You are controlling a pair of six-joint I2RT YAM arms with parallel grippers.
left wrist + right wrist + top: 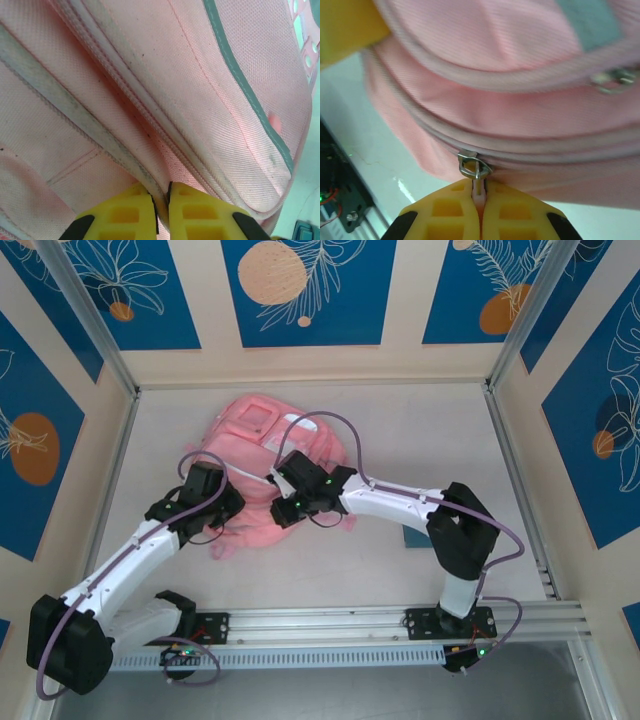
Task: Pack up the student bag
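Bag: the student bag (262, 430) lies mid-bench, toward the far edge.
Left: left end effector (161, 200) clenched on bag fabric at a zipper seam.
Right: right end effector (481, 201) clenched on the zipper pull (478, 186).
Progress: likely the zipper step; whether anything is packed inside cannot be told.

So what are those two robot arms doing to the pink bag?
They are working on the student bag, which lies on the table. The right pincer is shut on the zipper pull at the bag's edge. The left pincer is pinching the bag's fabric right beside a zipper seam, as if to hold it steady. The zipper by the right pincer looks closed.
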